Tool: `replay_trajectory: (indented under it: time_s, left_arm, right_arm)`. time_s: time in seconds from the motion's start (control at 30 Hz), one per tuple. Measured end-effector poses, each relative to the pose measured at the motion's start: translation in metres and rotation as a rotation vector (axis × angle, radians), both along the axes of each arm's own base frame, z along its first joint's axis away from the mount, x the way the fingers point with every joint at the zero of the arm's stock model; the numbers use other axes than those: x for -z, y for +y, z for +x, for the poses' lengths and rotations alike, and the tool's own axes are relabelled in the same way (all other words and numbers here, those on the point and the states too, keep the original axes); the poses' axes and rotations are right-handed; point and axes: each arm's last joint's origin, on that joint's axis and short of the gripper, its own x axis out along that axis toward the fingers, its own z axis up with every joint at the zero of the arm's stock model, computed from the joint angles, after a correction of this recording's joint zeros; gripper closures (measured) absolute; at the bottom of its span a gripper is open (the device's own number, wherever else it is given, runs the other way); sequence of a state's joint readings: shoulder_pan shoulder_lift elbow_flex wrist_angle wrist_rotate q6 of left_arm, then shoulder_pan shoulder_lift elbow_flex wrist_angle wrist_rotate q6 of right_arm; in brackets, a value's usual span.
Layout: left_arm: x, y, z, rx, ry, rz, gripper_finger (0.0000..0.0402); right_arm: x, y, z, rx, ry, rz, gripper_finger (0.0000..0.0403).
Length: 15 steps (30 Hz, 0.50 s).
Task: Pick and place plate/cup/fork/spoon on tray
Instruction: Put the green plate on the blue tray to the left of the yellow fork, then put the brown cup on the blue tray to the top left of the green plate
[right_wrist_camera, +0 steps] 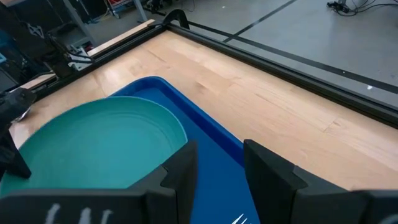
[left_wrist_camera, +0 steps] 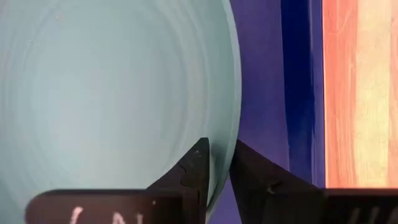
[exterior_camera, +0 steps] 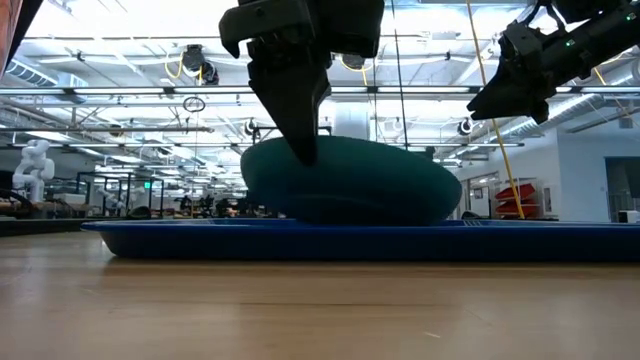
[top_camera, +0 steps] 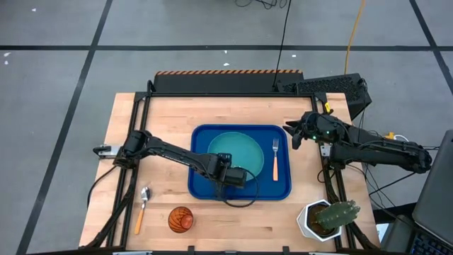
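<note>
Left gripper [top_camera: 228, 172] jaws pinching plate [top_camera: 236, 150] rim over tray [top_camera: 200, 185]; fork [top_camera: 275, 157] in tray. Right gripper [top_camera: 292, 134] jaws spread, raised beside tray.

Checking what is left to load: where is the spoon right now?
In the high view the spoon lies on the bare table, off the tray's near-left corner, just left of the cup.

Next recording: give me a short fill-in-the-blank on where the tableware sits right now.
1. The plate lies in the blue ____.
2. The left gripper pinches the rim of the ____.
3. The spoon and cup rest on the wooden ____.
4. Beside the plate on the tray lies the ____.

Missing words: tray; plate; table; fork
</note>
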State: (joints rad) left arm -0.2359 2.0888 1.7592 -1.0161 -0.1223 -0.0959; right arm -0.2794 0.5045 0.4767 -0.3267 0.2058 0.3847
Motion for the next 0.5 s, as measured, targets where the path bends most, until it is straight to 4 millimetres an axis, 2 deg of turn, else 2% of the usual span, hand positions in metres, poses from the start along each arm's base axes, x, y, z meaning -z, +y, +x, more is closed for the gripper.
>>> replay_trajectory:
  time_s: [0.5]
  left_arm:
    - [-0.0026, -0.0032, 0.0090, -0.007, -0.090, -0.071, 0.0340]
  right_arm:
    - [0.0001, 0.0000, 0.0000, -0.001, 0.001, 0.000, 0.0282]
